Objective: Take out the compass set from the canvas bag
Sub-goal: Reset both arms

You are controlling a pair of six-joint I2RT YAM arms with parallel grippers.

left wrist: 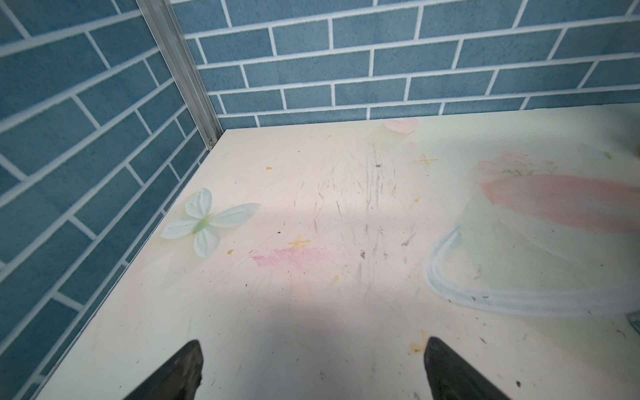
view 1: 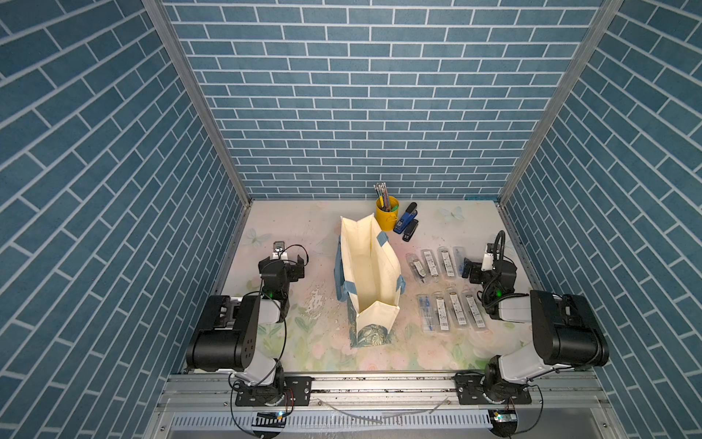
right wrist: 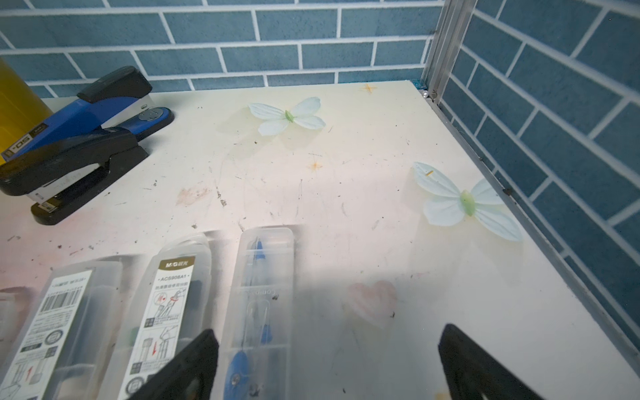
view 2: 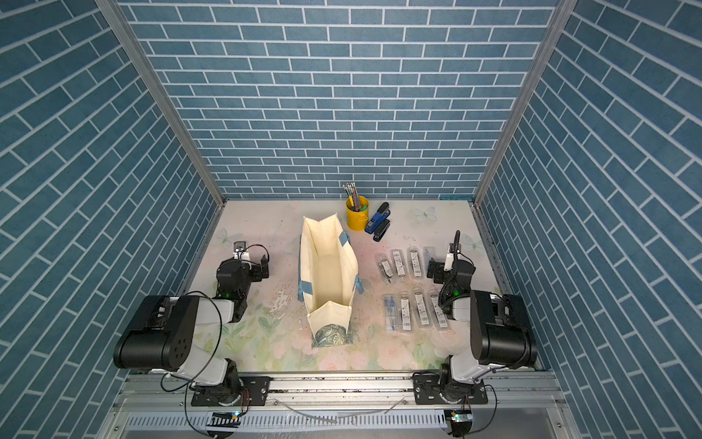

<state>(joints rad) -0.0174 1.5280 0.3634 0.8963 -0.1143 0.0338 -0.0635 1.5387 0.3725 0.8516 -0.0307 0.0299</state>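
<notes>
Eight compass sets (view 1: 442,309) already out, in two rows right of centre, beside the upright, seemingly empty canvas bag (view 1: 368,273); left pincer (left wrist: 313,343) and right pincer (right wrist: 329,330) spread wide, empty; likely finished.

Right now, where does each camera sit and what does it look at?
Top views: high above the front rail, looking down on the table, canvas bag, whole left arm and right arm.
Left wrist: on the left arm, facing the far left corner; the open left gripper shows.
Right wrist: on the right arm, facing the far right corner over compass cases and staplers; the open right gripper shows.
Shared: staplers, right wrist and top views.
</notes>
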